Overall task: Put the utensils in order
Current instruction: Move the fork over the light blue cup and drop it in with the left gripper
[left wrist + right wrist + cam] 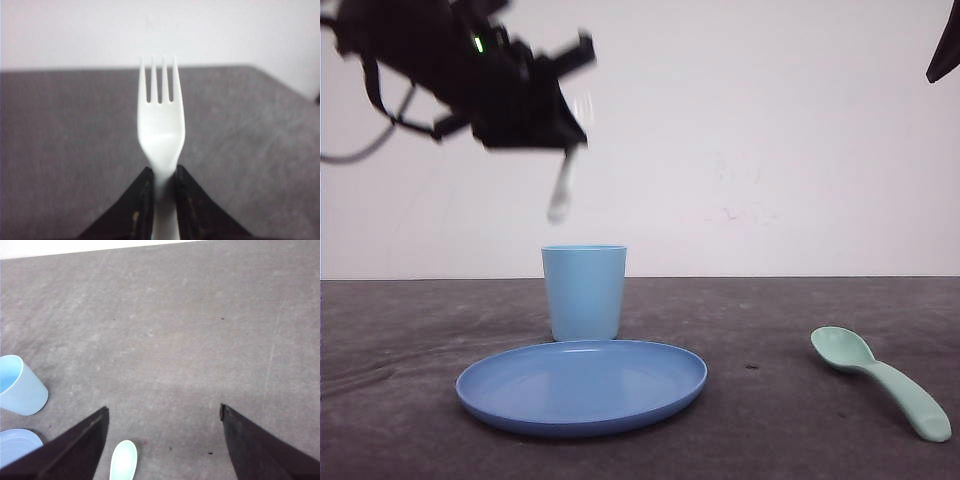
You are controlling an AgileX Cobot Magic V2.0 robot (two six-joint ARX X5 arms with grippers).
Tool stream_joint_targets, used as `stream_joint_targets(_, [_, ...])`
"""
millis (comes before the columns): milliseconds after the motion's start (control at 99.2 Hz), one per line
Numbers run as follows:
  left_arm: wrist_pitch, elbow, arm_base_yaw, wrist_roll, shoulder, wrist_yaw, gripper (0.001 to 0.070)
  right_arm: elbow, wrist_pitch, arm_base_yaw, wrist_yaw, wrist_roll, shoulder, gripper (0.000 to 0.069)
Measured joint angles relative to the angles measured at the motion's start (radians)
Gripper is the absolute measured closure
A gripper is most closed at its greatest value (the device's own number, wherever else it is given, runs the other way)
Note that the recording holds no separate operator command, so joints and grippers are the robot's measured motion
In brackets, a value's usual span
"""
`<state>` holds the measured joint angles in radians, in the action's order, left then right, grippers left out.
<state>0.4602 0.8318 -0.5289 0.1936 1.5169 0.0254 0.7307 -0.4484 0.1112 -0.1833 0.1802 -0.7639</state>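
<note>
Front view: the left end effector (570, 150) hangs above the light blue cup (584, 291), clamped on the white fork (160, 125). The right end effector (162, 412) is spread wide over the bench (770, 330); the mint spoon (882, 380) lies right of the blue plate (582, 386).

Glossy plastic fork (160, 125), smooth plastic spoon (880, 379), matt grey table (770, 330)

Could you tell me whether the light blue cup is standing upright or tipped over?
Upright. The cup stands behind the plate, its open rim level on top.
</note>
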Motion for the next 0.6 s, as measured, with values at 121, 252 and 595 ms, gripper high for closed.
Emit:
stream_joint_targets(121, [0.003,0.0,-0.003,0.003,0.056,0.001,0.0674,0.0,0.0,0.0,0.0,0.0,0.0,0.0246])
stream_joint_targets(252, [0.0,0.0,-0.003,0.011,0.081,0.001,0.0664,0.0,-0.001,0.001,0.0,0.0,0.0,0.0246])
stream_joint_targets(595, [0.01,0.0,-0.003,0.037,0.067,0.019,0.0433,0.0,-0.008,0.055,-0.001,0.024,0.0,0.0246])
